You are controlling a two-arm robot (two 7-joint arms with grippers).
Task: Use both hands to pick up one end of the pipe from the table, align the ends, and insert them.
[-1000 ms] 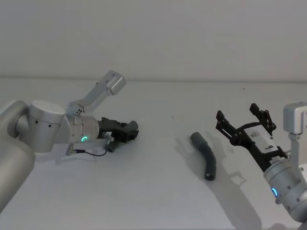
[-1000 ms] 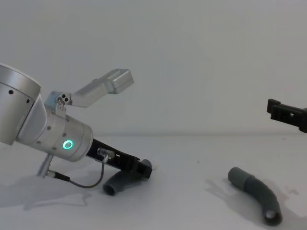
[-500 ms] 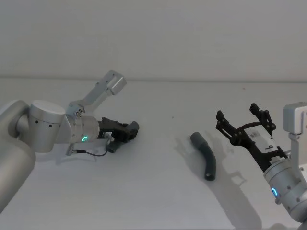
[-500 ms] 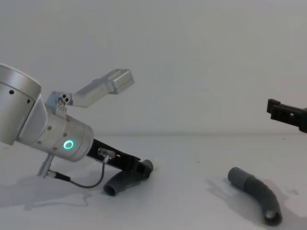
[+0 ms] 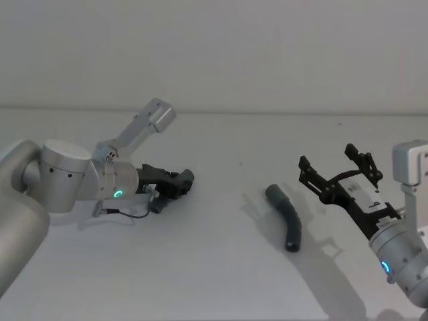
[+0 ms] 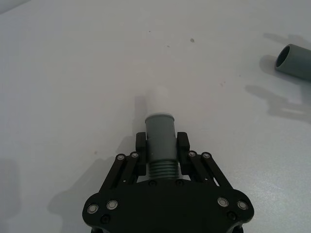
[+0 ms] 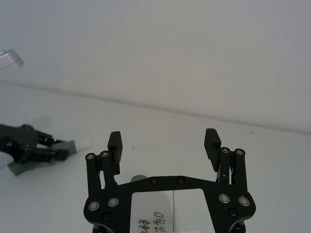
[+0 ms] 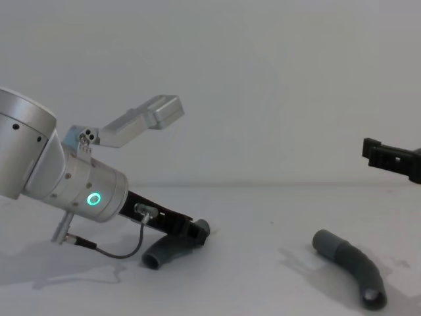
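My left gripper point(image 5: 178, 186) is shut on one dark-grey ribbed pipe piece point(image 8: 162, 252) low over the left of the white table point(image 5: 214, 267). In the left wrist view its grey cuff point(image 6: 160, 133) sticks out past the fingers, with a pale rim point(image 6: 156, 99) at the tip. The second pipe piece point(image 5: 288, 218) lies curved on the table at the right, and its cuff end point(image 6: 293, 60) points toward the left arm. Just right of that piece and raised above the table, my right gripper point(image 5: 332, 162) is open and holds nothing.
A plain white wall stands behind the table. The left arm's thin black cable point(image 8: 115, 253) loops down near the held piece. A wide stretch of bare white table point(image 8: 256, 263) lies between the two pipe pieces.
The right gripper has edged slightly to the left, toward the lying piece. The left gripper and its held piece have barely moved.
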